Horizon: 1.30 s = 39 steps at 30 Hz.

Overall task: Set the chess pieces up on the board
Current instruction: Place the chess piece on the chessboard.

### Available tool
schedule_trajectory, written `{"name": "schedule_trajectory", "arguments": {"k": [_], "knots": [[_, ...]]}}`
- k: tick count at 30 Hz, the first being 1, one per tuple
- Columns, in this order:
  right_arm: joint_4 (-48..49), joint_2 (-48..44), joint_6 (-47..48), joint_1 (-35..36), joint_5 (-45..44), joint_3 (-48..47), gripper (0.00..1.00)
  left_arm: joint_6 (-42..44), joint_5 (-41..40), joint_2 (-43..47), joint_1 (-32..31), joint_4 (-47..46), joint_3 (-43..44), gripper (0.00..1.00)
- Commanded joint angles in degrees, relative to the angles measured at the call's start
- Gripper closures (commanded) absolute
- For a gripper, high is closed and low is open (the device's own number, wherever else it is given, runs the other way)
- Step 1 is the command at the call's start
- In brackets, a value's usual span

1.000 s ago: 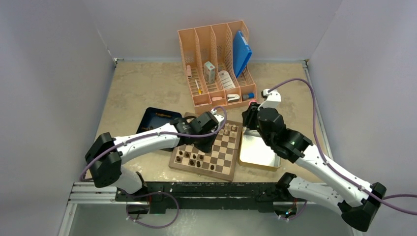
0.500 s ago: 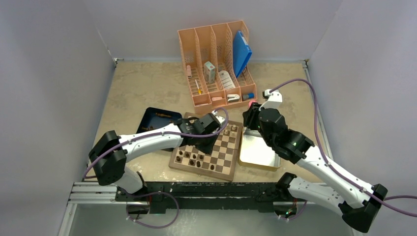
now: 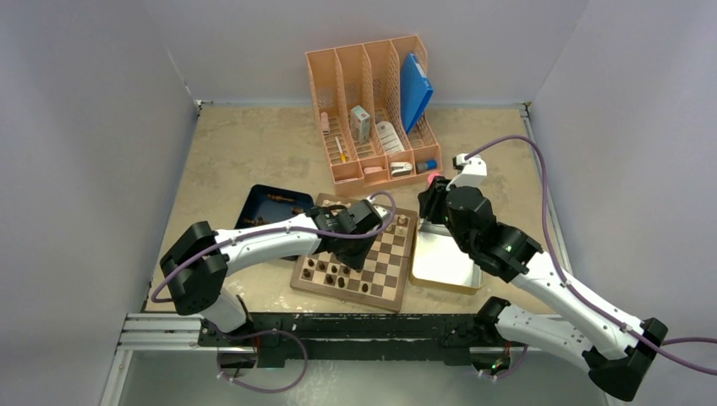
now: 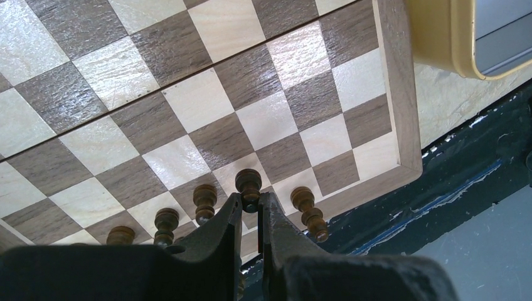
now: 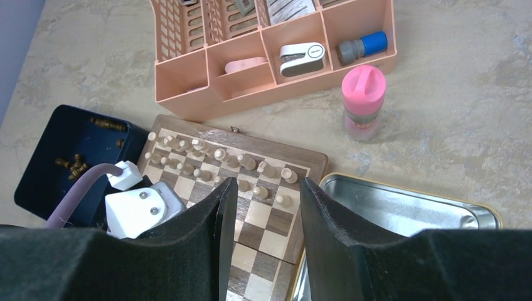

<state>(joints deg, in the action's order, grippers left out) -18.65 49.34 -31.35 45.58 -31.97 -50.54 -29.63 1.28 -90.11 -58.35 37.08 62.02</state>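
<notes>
The board (image 3: pixel 345 297) lies between my arms, pale pieces (image 5: pixel 251 164) along its far rows and dark brown chess pieces (image 3: pixel 325 269) along its near-left rows. My left gripper (image 4: pixel 251 202) is shut on one dark piece (image 4: pixel 249 182), held by its upper part just above the board's (image 4: pixel 396 94) near rows. Other dark pieces (image 4: pixel 204 199) stand on either side of it. My right gripper (image 5: pixel 263 188) is open and holds nothing, hovering over the board's far right edge beside the tin. More dark pieces (image 5: pixel 75 164) lie in the dark blue tray.
A dark blue tray (image 3: pixel 266 207) sits left of the board. A shiny metal tin (image 3: pixel 444 262) lies to its right. A peach desk organizer (image 3: pixel 372 110) stands behind, with a pink-capped bottle (image 5: pixel 362 100) beside it.
My left gripper has moved a little toward the near side of the board with the dark piece in it. The right arm has barely moved.
</notes>
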Motion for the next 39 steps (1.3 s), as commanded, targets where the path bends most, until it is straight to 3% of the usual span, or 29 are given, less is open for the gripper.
{"name": "schedule_trajectory", "arguments": {"k": [1,39], "knots": [[0.47,-0.98,0.41,-0.15,-0.31,-2.41,0.56,-1.25,0.61,-0.1,-0.67,-0.43,-0.14,1.0],[0.99,-0.3,0.57,-0.14,1.53,-2.19,0.55,0.03,0.78,-3.01,-1.33,0.76,0.8,1.0]]}}
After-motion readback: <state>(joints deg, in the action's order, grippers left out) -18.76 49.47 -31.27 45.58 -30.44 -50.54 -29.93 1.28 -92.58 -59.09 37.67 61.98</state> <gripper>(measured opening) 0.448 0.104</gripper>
